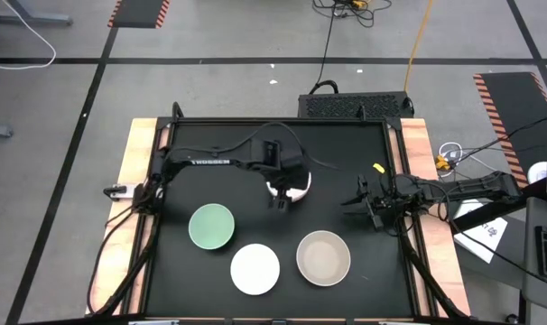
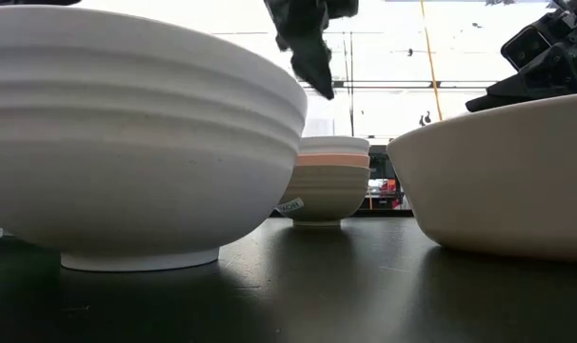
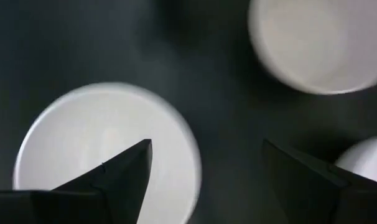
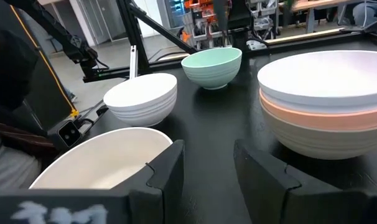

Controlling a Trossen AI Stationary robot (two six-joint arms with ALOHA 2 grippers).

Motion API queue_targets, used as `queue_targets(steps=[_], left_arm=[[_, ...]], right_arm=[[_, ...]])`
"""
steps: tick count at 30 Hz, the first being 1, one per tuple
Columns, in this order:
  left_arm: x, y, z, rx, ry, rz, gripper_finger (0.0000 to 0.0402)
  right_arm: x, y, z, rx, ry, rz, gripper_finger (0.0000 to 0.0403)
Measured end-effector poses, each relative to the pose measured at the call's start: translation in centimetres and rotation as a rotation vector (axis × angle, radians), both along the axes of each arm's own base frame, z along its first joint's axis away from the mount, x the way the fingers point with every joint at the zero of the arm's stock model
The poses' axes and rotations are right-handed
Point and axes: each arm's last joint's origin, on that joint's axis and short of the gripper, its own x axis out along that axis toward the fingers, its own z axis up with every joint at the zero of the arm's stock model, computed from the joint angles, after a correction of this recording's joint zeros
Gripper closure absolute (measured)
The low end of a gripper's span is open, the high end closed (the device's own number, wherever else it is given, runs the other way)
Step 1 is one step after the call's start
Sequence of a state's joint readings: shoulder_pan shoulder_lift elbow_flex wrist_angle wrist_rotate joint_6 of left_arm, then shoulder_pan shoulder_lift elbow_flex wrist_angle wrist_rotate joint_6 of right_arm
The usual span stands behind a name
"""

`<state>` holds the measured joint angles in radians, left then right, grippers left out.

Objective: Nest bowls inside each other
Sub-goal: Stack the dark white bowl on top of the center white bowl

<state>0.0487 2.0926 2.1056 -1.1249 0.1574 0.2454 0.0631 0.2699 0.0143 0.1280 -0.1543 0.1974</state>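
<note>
Left gripper hovers at frame centre in the high view, fingers spread wide and empty, directly over the stack of nested bowls. Stack shows a white bowl on top, an orange-coral one beneath, a pale greyish one at the bottom. Below and left of the stack sits the mint green bowl; lower centre, the lone white bowl; lower right, the beige bowl, all apart on the black table. Right gripper waits at centre right, near the table's right edge, fingers partly apart with nothing between them, beige bowl just ahead of it.
</note>
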Motion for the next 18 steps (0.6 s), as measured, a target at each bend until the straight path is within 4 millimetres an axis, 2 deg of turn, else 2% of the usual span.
queue_targets(steps=[6,13,18], left_arm=[[-0.5,-1.3,3.1,-0.095,-0.091,-0.134,0.01],[-5.2,-1.8,8.9,-0.046,-0.203,-0.085,0.012],[-9.0,-2.6,11.2,0.015,-0.304,-0.032,0.0132]], right_arm=[[0.0,0.0,0.0,0.009,0.001,-0.002,0.0271],[0.0,0.0,0.1,0.019,-0.001,0.003,0.0271],[0.0,0.2,0.1,0.024,-0.01,0.016,0.0271]])
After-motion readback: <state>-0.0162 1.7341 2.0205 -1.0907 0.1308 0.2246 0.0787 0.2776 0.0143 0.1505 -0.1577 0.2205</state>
